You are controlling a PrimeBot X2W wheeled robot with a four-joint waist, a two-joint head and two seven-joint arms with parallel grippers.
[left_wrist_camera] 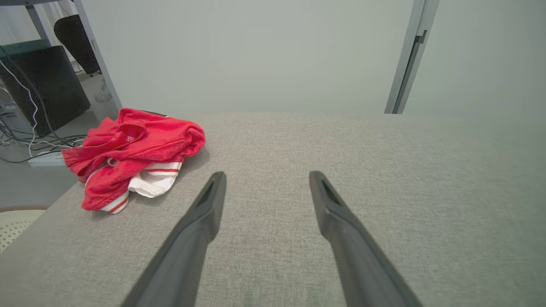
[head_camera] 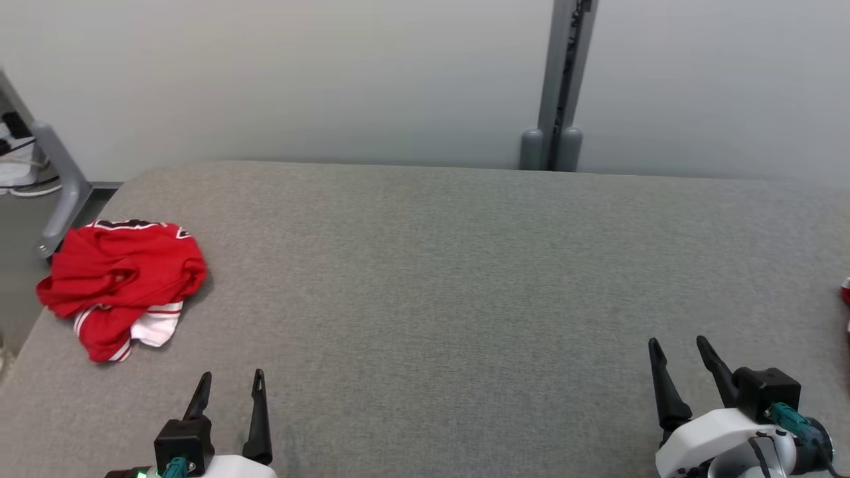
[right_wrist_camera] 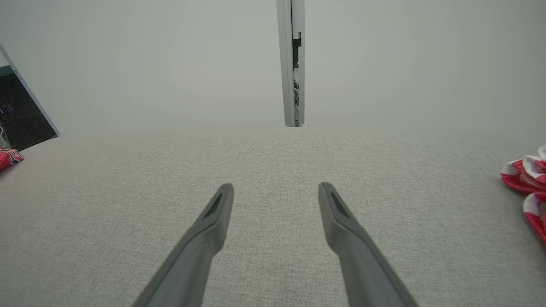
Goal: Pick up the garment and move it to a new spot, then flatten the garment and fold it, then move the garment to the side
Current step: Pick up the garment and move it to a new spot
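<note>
I see the grey bench (head_camera: pixel 465 265) wide before me. The red garment (head_camera: pixel 123 282) lies crumpled near its left edge. My left gripper (head_camera: pixel 232 374) and right gripper (head_camera: pixel 679 340) are both wide open and hold nothing. At the right edge is perhaps another red-white cloth (right_wrist_camera: pixel 522 178).

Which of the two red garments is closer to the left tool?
The crumpled red garment, lying just ahead of the left tool; the other red-and-white piece lies far right, past the right tool.
</note>
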